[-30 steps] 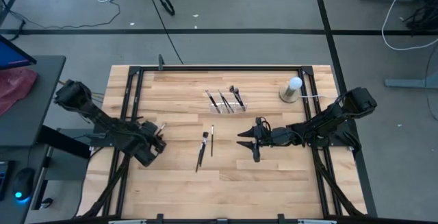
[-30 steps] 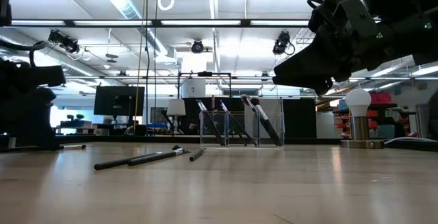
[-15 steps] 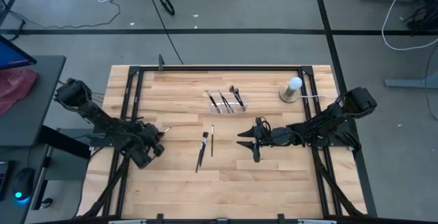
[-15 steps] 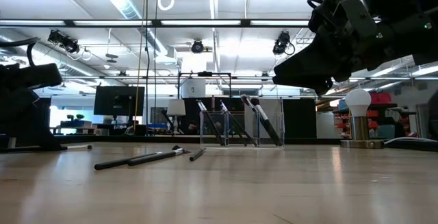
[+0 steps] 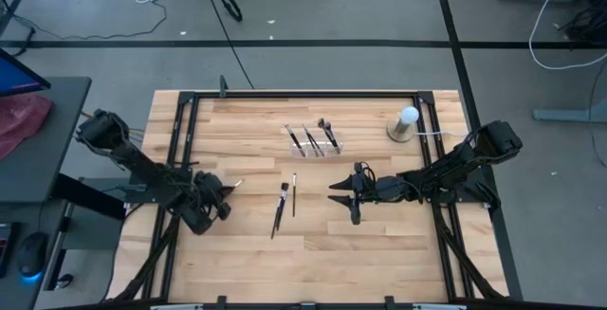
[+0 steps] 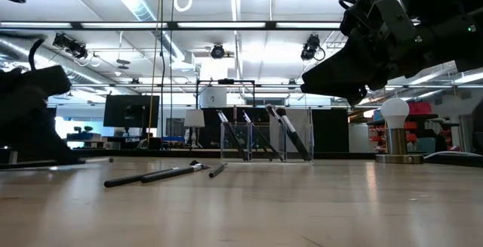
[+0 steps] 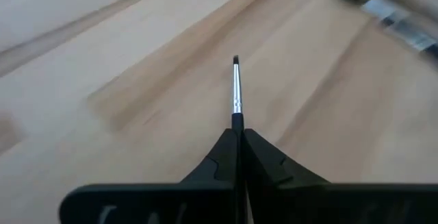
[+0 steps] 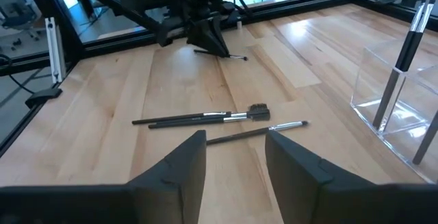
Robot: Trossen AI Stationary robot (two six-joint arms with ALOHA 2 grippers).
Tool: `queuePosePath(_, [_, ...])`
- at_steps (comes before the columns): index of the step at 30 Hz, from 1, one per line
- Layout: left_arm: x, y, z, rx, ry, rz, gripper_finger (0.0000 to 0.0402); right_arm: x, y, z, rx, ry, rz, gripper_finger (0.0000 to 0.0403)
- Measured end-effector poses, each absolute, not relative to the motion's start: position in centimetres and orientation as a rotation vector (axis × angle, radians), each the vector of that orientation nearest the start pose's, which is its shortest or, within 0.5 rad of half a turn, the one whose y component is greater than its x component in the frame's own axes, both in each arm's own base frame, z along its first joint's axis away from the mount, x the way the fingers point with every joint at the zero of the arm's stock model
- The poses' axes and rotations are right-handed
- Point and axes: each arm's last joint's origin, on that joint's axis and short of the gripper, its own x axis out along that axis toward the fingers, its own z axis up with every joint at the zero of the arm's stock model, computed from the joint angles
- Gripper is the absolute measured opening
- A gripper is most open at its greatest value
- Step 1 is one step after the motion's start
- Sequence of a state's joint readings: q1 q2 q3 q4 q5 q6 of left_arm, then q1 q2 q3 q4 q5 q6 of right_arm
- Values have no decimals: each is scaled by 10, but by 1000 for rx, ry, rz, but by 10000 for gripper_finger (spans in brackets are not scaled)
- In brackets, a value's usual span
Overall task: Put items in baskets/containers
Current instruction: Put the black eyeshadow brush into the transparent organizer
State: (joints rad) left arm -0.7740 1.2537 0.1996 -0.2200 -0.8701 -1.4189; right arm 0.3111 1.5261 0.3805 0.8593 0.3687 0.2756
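My left gripper [image 5: 222, 198] is low over the table's left part and shut on a thin makeup brush [image 7: 236, 90]. Its silver ferrule and dark tip [image 5: 236, 183] stick out past the fingers. Two long brushes [image 5: 280, 209] and a shorter one [image 5: 293, 194] lie flat on the wood at the table's middle. The clear container [image 5: 316, 142] stands at the far middle with several brushes leaning in it. My right gripper [image 8: 236, 157] hovers open right of the loose brushes, nothing between its fingers. My left gripper pinches the brush's dark handle [image 7: 237, 119] just behind the ferrule, between its two fingertips. The fingers lie along the brush, which points straight on past them, toward the table's far right. The brush is nearly level, close over the wood; whether its tip touches, I cannot tell.
A white ball on a tan round base [image 5: 405, 124] stands at the far right, its cord running off to the right. Black frame rails [image 5: 189, 130] run along the table's left, right and far sides. Bare wood [image 5: 303, 258] lies toward the near edge.
My left gripper has shut on the brush at the table's left and has shifted a little toward the right and near edges. The brush's tip has moved with it the same way. The loose brushes at the middle have stayed put.
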Motion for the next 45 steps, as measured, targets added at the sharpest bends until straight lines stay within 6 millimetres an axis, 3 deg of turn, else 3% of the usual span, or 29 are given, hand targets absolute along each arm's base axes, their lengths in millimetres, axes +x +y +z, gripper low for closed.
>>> queuePosePath(7, [139, -88, 105, -374, 396, 516, 11, 246, 67, 142, 185, 259, -98, 152])
queuePosePath(13, [164, -92, 132, -324, 230, 394, 11, 247, 65, 142, 239, 256, -112, 154])
queuePosePath(18, [180, -89, 156, -267, 115, 262, 11, 252, 63, 138, 244, 208, -114, 188])
queuePosePath(23, [208, -90, 180, -180, 82, 198, 11, 273, 62, 130, 216, 147, -72, 237])
queuePosePath(28, [243, -95, 187, -99, 96, 175, 11, 307, 67, 129, 127, 105, -57, 252])
queuePosePath(32, [265, -96, 177, -68, 138, 212, 11, 321, 71, 139, 122, 53, -52, 243])
queuePosePath(38, [285, -99, 172, -33, 142, 224, 11, 321, 71, 145, 138, 10, -62, 208])
queuePosePath(45, [289, -99, 171, -28, 143, 218, 11, 319, 77, 147, 128, -11, -43, 120])
